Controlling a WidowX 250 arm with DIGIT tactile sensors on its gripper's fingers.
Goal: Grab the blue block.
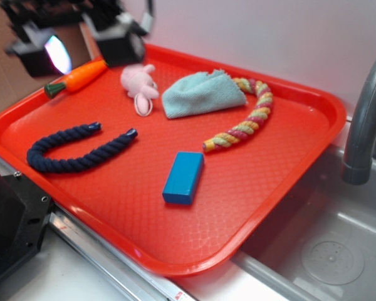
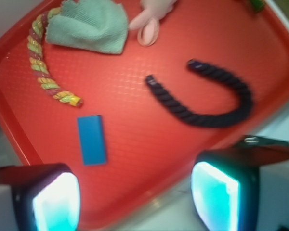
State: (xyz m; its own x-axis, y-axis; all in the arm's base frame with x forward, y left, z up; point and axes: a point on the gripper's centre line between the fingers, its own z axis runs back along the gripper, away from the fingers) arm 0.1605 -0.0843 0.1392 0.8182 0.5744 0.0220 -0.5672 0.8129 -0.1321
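Nearest the camera: red tray (image 1: 288,182) beside a steel sink (image 1: 338,251). Lying flat near the tray's front middle, untouched: blue block (image 1: 183,177), clear of everything else. Left of it, navy rope (image 1: 75,150) curved in a U. Behind it, striped yellow-pink rope (image 1: 250,122), one end just beside the block. Further back: teal cloth (image 1: 200,94), pink plush toy (image 1: 140,88), toy carrot (image 1: 78,77). Nearer the camera than the block, raised high: gripper (image 2: 135,197), fingers spread wide, holding nothing.

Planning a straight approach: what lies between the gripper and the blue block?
Only bare red tray between gripper and blue block, clearest in the wrist view.
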